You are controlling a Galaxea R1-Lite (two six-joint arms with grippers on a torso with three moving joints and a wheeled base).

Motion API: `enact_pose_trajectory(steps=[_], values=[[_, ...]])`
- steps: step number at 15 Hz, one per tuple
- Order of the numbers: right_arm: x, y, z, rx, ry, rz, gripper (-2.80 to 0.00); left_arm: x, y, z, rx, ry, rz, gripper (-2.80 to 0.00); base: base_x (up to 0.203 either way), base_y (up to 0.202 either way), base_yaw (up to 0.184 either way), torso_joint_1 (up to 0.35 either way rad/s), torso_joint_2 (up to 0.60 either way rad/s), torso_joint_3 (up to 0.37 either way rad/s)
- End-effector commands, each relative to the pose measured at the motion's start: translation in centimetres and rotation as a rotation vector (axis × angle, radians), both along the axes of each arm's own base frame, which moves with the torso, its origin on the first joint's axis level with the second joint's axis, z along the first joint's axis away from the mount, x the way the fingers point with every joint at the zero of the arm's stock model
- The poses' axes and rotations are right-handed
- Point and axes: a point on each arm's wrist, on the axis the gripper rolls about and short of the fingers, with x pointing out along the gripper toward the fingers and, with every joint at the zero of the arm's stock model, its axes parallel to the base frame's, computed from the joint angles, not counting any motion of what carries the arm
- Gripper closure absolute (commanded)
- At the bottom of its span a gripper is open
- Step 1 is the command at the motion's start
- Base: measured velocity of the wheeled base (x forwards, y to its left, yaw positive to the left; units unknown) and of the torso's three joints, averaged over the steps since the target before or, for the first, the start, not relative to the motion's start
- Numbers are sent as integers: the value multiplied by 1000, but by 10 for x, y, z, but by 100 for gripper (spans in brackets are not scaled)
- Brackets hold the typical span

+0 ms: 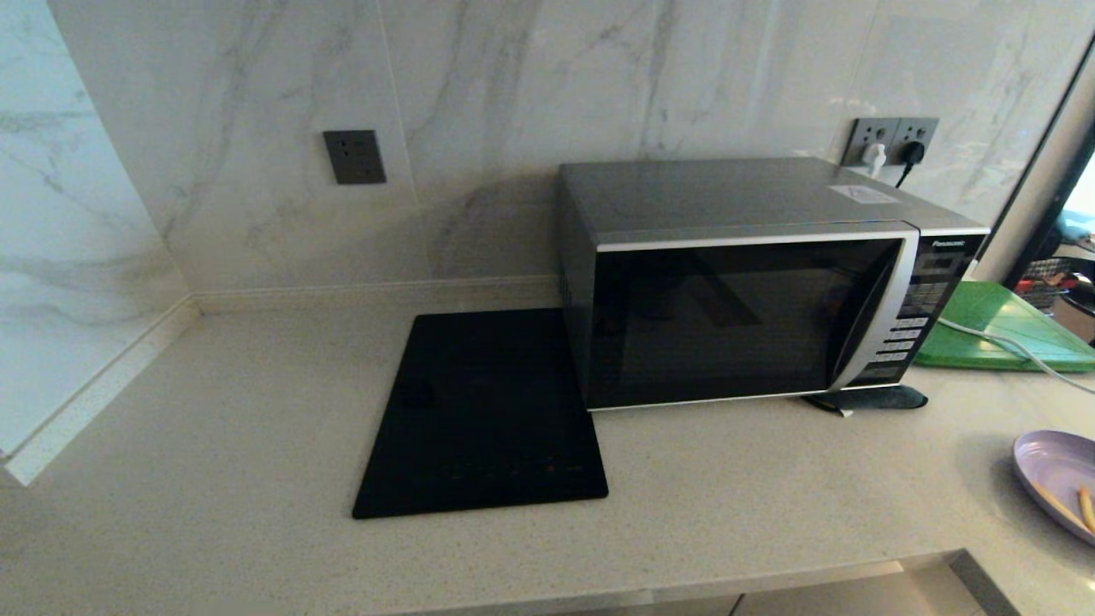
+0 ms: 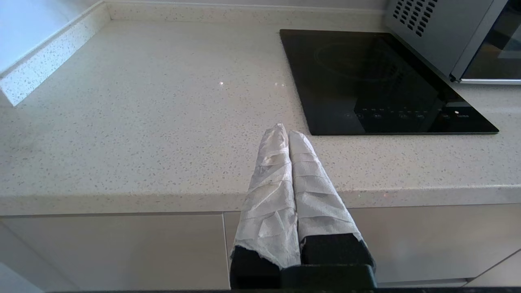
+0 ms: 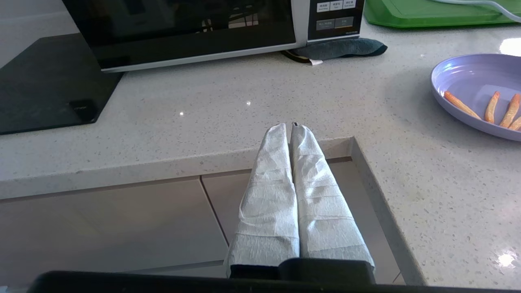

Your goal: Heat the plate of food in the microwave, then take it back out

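Plate [image 3: 468,81] w/ loose sticks near bench right edge, microwave [image 1: 736,316] door shut: stiff, light, likely slippery; take by rim, keep level. Left gripper [image 2: 288,132] & right gripper [image 3: 292,127] clenched, empty, at front edge.

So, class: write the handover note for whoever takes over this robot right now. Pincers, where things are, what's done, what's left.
Left pincer: shut, empty, parked at the counter edge near the cooktop.
Right pincer: shut, empty, parked at the counter edge.
Microwave: door closed, at the back of the counter.
Plate of food: on the counter, right of the microwave.
Done: nothing.
Left: open door, load plate, heat, take plate out.
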Motion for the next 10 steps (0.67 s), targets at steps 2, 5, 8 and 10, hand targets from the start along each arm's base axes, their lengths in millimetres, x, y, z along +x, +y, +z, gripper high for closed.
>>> enact_pose_trajectory(steps=[2,5,8,10], values=[[0,0,0,1,3,1,0,0,0,0,-1,-1,0,0,0,0,0,0,0,0],[0,0,0,1,3,1,0,0,0,0,-1,-1,0,0,0,0,0,0,0,0],[0,0,0,1,3,1,0,0,0,0,-1,-1,1,0,0,0,0,0,0,0],[0,0,0,1,3,0,0,0,0,0,-1,-1,2,0,0,0,0,0,0,0]])
